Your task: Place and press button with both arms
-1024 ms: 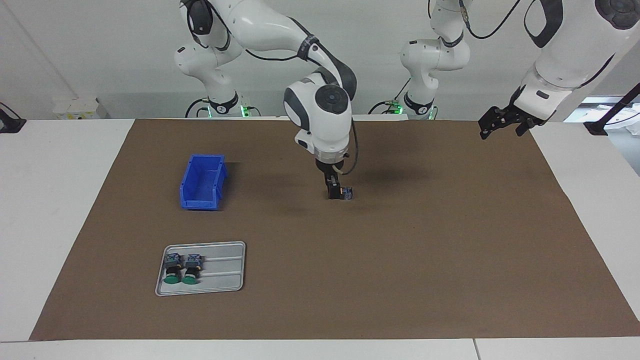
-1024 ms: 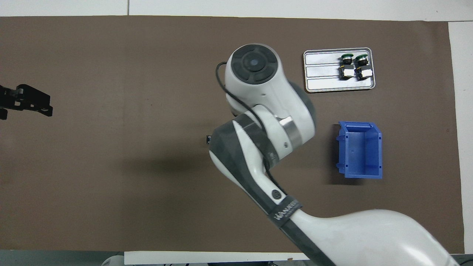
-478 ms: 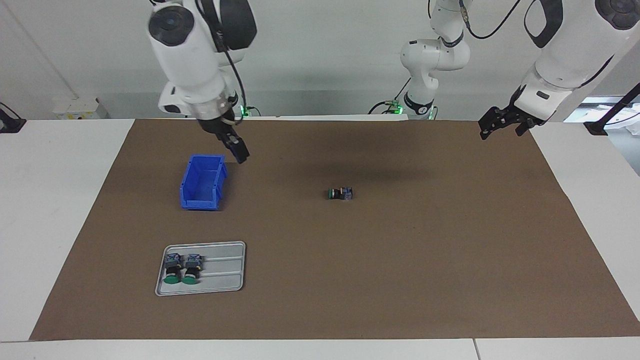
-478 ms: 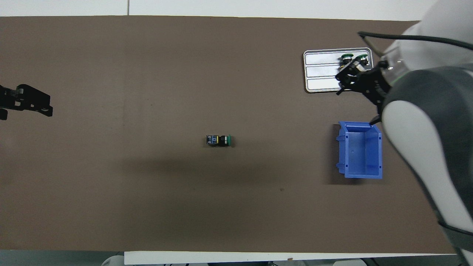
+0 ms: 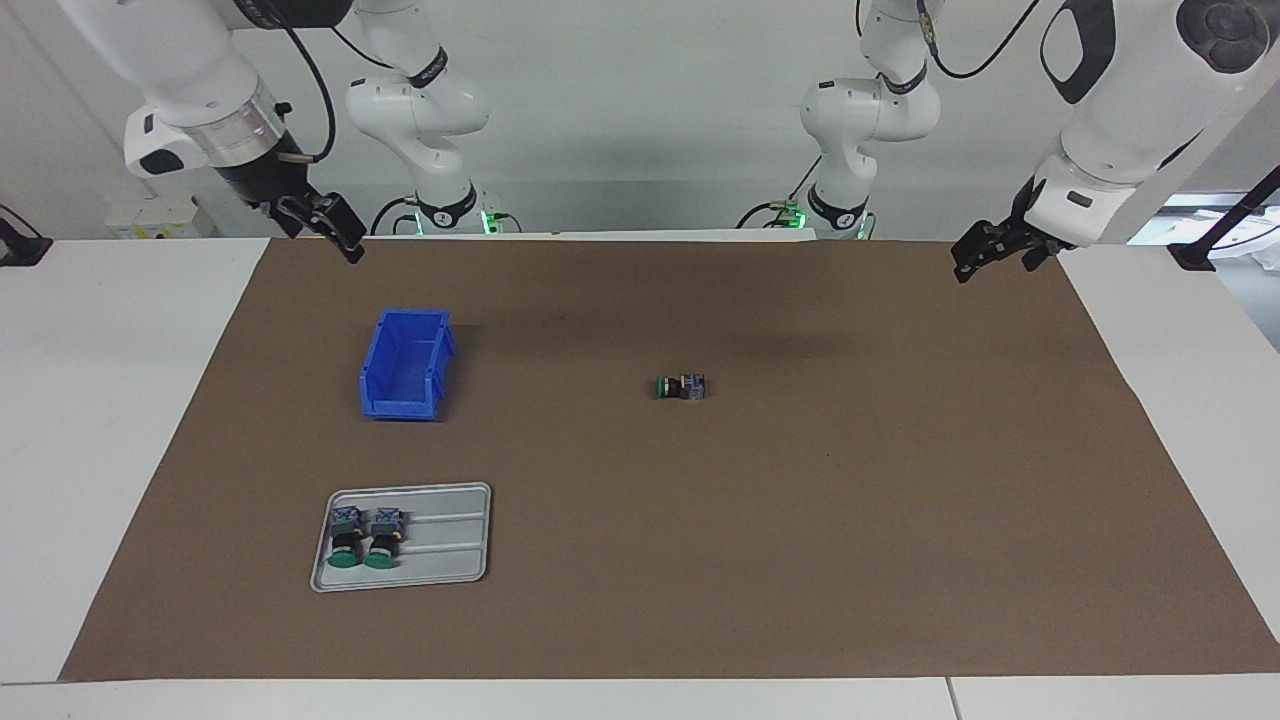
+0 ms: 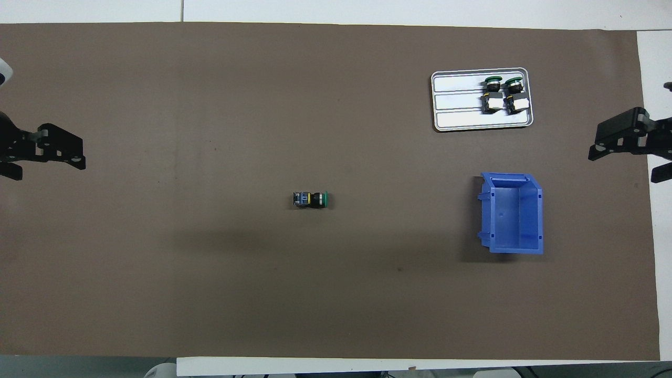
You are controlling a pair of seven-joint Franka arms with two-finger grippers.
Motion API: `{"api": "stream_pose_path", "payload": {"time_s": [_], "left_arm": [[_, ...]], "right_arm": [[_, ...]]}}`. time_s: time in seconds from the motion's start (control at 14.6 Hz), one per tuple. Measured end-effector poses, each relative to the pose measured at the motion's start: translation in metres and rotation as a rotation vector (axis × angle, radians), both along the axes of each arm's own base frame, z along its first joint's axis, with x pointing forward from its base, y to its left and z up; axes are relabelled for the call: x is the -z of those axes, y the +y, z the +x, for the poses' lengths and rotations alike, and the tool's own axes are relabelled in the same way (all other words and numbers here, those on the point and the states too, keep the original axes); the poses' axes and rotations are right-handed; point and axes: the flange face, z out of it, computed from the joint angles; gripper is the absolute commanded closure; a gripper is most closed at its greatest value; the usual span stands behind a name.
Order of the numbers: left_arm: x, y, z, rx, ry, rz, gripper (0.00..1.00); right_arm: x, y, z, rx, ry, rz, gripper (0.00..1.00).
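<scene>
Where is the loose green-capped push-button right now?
The small green-capped push-button lies on its side mid-mat, alone, between the two arms' ends, level with the blue plastic bin.

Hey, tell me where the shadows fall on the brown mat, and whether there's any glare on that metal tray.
Facing view: a soft dark band lies on the brown mat just nearer the robots than the button; the metal tray looks evenly grey. Overhead view: a broad faint shadow sits nearer the robots than the button; the tray's bare slots shine bright white.

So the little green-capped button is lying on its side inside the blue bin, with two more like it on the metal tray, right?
Not quite. The button lies on its side on the brown mat, well apart from the blue bin, which the overhead view shows holds nothing. The two others are on the metal tray.
</scene>
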Motion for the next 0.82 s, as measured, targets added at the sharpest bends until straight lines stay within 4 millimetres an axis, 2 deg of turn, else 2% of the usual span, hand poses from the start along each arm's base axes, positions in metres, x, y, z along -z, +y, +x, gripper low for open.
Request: {"api": "stream_pose_path", "payload": {"time_s": [0.14,0.41,0.68,0.82], "left_arm": [[0.003,-0.017,-0.007,-0.058,-0.006,0.014,0.0],[0.02,-0.059,-0.022,-0.209,-0.058,0.027,0.0],[0.042,-0.112,-0.043,-0.417,-0.12,-0.025,0.0],[0.054,-0.137,-0.051,-0.536,-0.11,-0.027,0.0]], "right_arm": [[0.005,-0.01,0.0,-0.13,-0.001,0.017,0.02],[0.009,-0.012,0.004,-0.267,-0.027,0.007,0.02],[0.018,-0.014,0.002,-0.285,-0.015,0.007,0.02],[0.018,-0.023,0.0,-0.27,-0.014,0.007,0.02]]}}
